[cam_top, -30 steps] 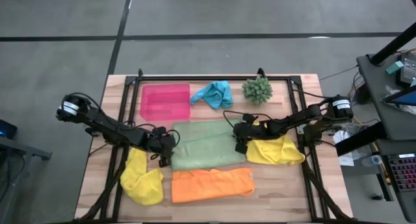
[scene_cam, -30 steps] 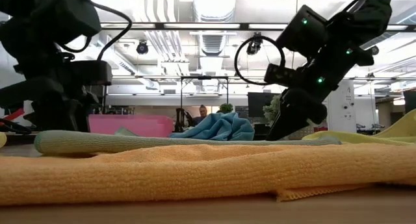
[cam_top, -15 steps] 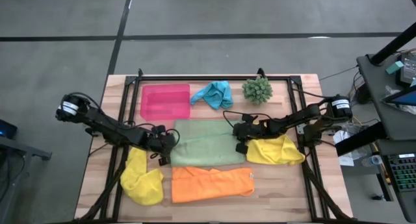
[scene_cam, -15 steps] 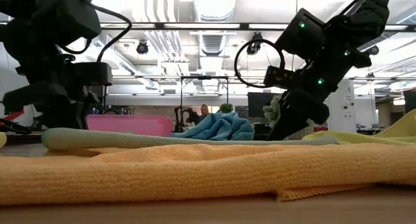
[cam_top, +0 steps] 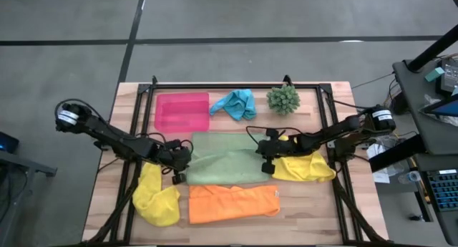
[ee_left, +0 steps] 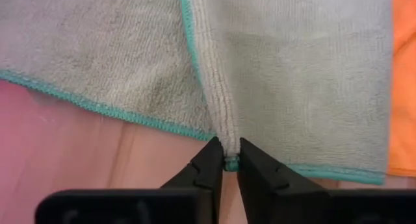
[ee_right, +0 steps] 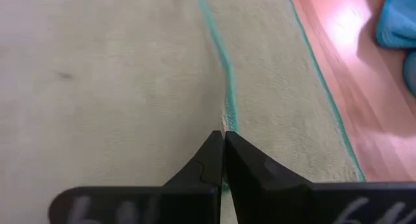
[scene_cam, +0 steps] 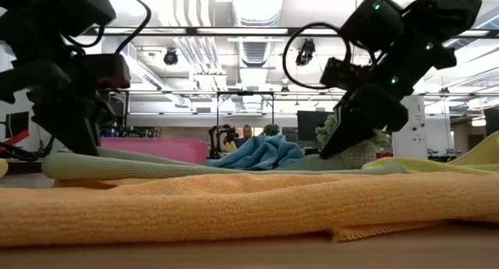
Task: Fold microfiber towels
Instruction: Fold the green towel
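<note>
Nearest the table's front edge lies the orange towel (cam_top: pixel 233 202), flat, with one yellow towel (cam_top: pixel 156 197) bunched just beside its left end. Directly behind the orange towel, touching along its long side, lies the light green towel (cam_top: pixel 223 158), spread out and the subject of the present step. The left gripper (cam_top: pixel 179 161) sits at the green towel's left edge with its jaws pinched shut on the hem; the wrist view shows a ridge of cloth (ee_left: pixel 218 100) drawn up between the fingers. The right gripper (cam_top: pixel 268 156) sits at the green towel's right edge, likewise clamped on the teal-stitched hem (ee_right: pixel 224 87). A second yellow towel (cam_top: pixel 304 166) lies just right of the green towel, under the right arm. Behind the green towel stand the pink tray (cam_top: pixel 182 112), the crumpled turquoise towel (cam_top: pixel 235 102) and the plant ball (cam_top: pixel 283 99).

Risks, as judged: each grip holds only a narrow margin of hem, so a lift could let the cloth slip free. Unequal travel of the two arms would skew the fold. The green towel's front edge could drag the orange towel, and the right arm could disturb the yellow towel beneath it.
</note>
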Controlling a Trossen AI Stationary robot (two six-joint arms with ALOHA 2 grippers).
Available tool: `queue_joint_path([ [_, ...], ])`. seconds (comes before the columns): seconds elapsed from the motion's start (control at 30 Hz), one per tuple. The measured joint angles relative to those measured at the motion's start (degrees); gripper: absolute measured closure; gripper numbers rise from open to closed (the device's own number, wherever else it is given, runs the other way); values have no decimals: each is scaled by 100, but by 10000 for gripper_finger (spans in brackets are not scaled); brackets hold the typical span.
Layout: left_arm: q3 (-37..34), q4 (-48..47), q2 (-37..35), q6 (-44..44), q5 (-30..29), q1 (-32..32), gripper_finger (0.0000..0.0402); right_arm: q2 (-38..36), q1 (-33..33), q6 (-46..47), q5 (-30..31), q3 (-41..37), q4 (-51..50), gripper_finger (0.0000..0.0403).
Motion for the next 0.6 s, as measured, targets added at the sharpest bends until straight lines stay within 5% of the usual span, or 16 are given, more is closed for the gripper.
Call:
queue_joint_path([
  [0.23, 0, -54, -339, 0, -138, 0, 399, -425, 239, -14, 134, 0, -360, 394],
  [0.6, 2, -61, -653, 343, -1720, 166, 401, -1220, 300, -67, 1107, 0, -1247, 394],
])
